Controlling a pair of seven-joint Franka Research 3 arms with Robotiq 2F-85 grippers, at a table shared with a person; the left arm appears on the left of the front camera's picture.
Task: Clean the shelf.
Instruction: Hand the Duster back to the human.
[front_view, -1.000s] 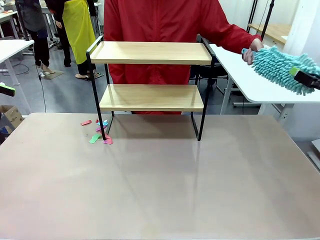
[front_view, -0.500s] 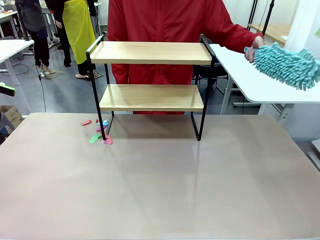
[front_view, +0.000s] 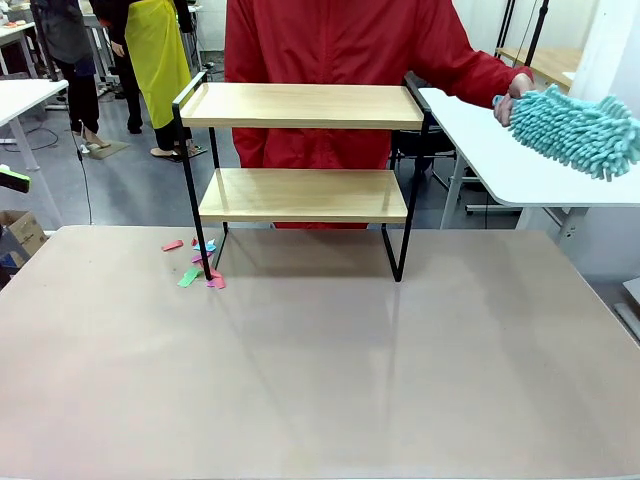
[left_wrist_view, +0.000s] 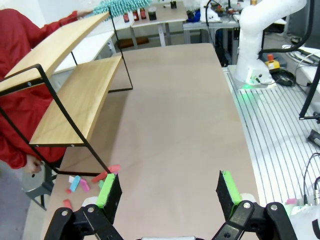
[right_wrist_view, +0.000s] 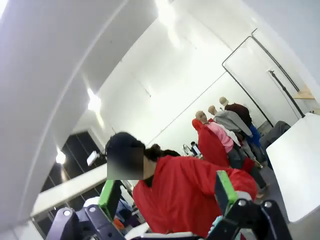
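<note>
The shelf (front_view: 300, 195) stands at the far middle of the table, two light wooden boards in a black frame, both boards bare. Small coloured scraps (front_view: 198, 265) lie on the table by its front left leg. A person in red stands behind it, one hand (front_view: 512, 100) holding a fluffy teal duster (front_view: 575, 130) up in the air by the white side table (front_view: 480, 155). My left gripper (left_wrist_view: 167, 192) hangs open above the table's near left part, with the shelf (left_wrist_view: 75, 100) and scraps (left_wrist_view: 85, 182) ahead to its left. My right gripper (right_wrist_view: 167, 197) is open and empty, pointing up toward the person.
The brown table (front_view: 320, 370) spreads wide in front of the shelf. The right arm's white base (left_wrist_view: 260, 45) stands beyond the table's edge, on a ribbed metal floor. A cardboard box (front_view: 20, 235) sits on the floor at the left. Other people stand far back.
My right gripper opened off the duster's end and drew out of the front view to the right. The person keeps the duster up in the air.
</note>
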